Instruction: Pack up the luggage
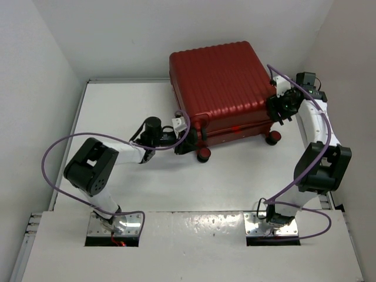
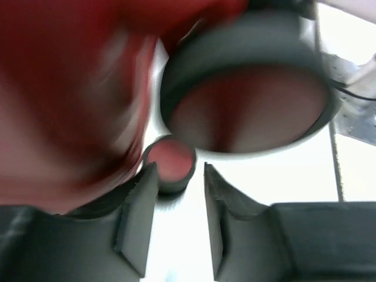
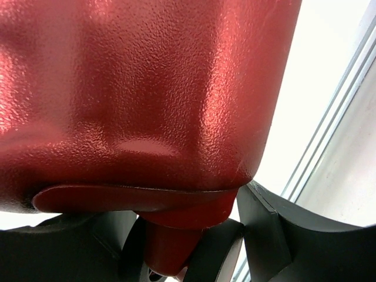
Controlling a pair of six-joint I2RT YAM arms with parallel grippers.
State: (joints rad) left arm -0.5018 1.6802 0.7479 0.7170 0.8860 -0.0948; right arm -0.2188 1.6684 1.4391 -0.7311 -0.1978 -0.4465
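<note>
The white table (image 1: pixel 117 106) filled the floor of the scene between pale walls. The suitcase (image 1: pixel 223 82) lay flat and closed on its far right part, ribbed dark red shell facing up and its wheeled end turned to the near side.

The left arm (image 1: pixel 94 167) reached from its near-left base across the table to the suitcase's near-left corner. The right arm (image 1: pixel 320 153) rose from the near-right base and bent in against the suitcase's right side, close to the near-right corner.

Three black wheels showed along the near end: two (image 1: pixel 203 155) at the left corner, and one (image 1: pixel 272 140) at the right corner.

The left claw (image 2: pixel 178 176) sat low, just beside the left wheels. In its own blurred view the two dark fingers (image 2: pixel 138 217) stood a moderate gap apart with bare table between them and gripped nothing. A large dark wheel with red showing inside it hung just beyond the tips, and a small round red-faced cap (image 2: pixel 170 161) lay at the tip of the left-hand finger.

The right claw (image 1: pixel 277 110) was against the suitcase's right edge. In its wrist view the fingers (image 3: pixel 276 235) were spread wide on either side of a red lug (image 3: pixel 176 235) under the shell. I could not tell whether they pressed on it.
</note>
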